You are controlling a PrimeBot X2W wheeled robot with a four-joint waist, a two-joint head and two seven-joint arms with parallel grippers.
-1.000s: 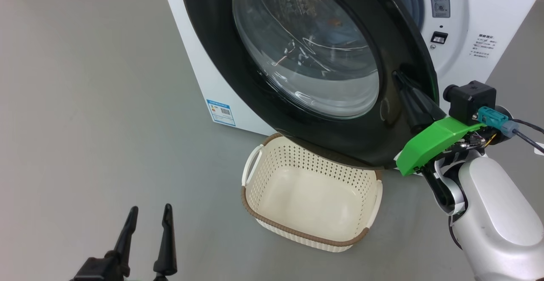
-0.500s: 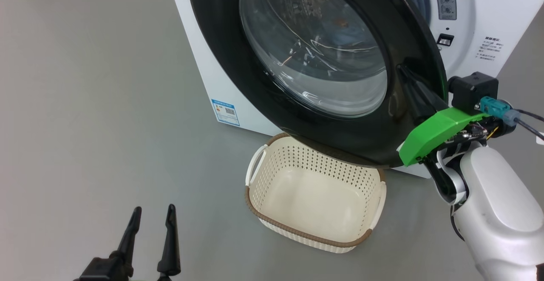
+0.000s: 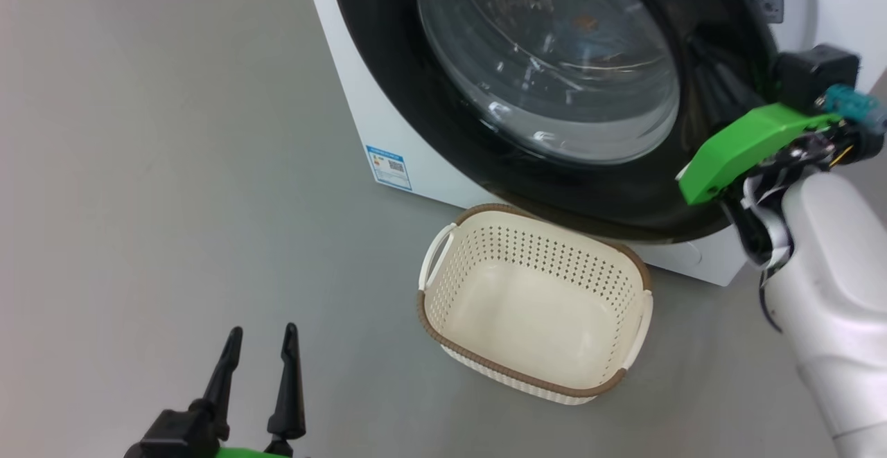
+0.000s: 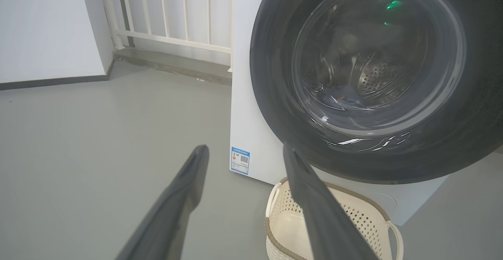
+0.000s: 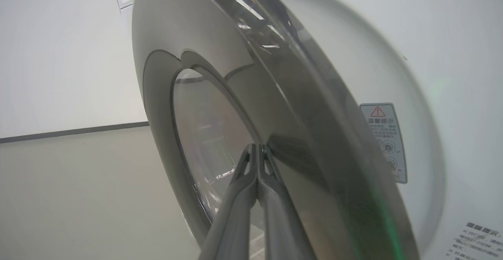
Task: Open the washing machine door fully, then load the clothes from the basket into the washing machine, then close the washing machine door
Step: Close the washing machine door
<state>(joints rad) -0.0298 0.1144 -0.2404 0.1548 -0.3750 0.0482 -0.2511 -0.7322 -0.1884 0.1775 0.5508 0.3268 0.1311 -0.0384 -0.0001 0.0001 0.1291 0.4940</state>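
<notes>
The right gripper has its two fingers pressed together with nothing between them, tips resting on the glossy black face of the washing machine door, at about 3 o'clock from its glass window. The left gripper hangs with fingers spread wide, holding nothing, at 8 o'clock from the basket. The door stands angled off the washing machine, the basket on the floor at its 6 o'clock, the clothes dimly bluish behind the glass.
</notes>
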